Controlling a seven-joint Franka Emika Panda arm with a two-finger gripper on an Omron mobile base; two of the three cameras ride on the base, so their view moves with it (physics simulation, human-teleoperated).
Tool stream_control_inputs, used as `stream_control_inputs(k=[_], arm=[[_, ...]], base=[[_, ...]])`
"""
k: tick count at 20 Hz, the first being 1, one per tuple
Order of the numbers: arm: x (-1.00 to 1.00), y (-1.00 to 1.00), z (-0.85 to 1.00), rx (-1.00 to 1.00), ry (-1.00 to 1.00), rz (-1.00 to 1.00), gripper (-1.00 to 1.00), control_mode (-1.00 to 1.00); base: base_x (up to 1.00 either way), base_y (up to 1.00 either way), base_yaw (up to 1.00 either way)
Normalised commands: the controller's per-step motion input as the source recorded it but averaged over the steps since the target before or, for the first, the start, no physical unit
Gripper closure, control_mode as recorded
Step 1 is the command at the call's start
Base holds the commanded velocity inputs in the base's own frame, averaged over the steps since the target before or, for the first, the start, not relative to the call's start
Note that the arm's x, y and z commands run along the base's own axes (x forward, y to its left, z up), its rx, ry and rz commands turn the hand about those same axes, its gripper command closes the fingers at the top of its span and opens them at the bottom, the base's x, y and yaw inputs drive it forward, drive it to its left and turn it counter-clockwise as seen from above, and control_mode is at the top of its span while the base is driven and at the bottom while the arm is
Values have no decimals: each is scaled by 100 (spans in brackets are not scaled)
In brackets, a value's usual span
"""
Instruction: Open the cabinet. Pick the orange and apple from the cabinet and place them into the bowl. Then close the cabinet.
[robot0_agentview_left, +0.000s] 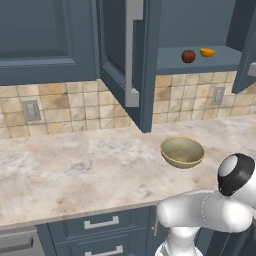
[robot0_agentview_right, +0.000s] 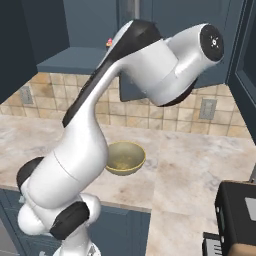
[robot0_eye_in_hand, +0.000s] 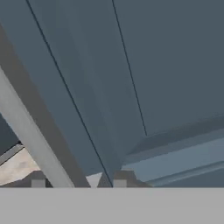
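While the cabinet (robot0_agentview_left: 125, 60) stood with its doors swung open, the apple (robot0_agentview_left: 188, 56) and the orange (robot0_agentview_left: 207, 52) sat side by side on its shelf, the apple to the left, the two near but not touching. The bowl (robot0_agentview_left: 182, 151) rested on the marble counter (robot0_agentview_left: 75, 165) below and a little left of them, upright, with nothing visible inside. In the hand view, the gripper (robot0_eye_in_hand: 78, 183) sat close against a blue door panel beside its long silver handle (robot0_eye_in_hand: 30, 135); only the fingertips (robot0_eye_in_hand: 38, 183) peeked up, so whether they were spread or pinching anything could not be told
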Motion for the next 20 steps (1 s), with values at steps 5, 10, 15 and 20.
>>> stream_control_inputs(k=[5, 10, 15, 20], arm=[[-85, 12, -100, 18, -37, 0, -100, -100], [-100, 100, -100, -4, -31, -3, -100, -100], [-100, 100, -100, -10, -32, -18, -100, -100], [-87, 100, -33, -5, -60, -35, -100, -100]], base=[[0, 0, 0], [0, 0, 0], [0, 0, 0], [0, 0, 0]])
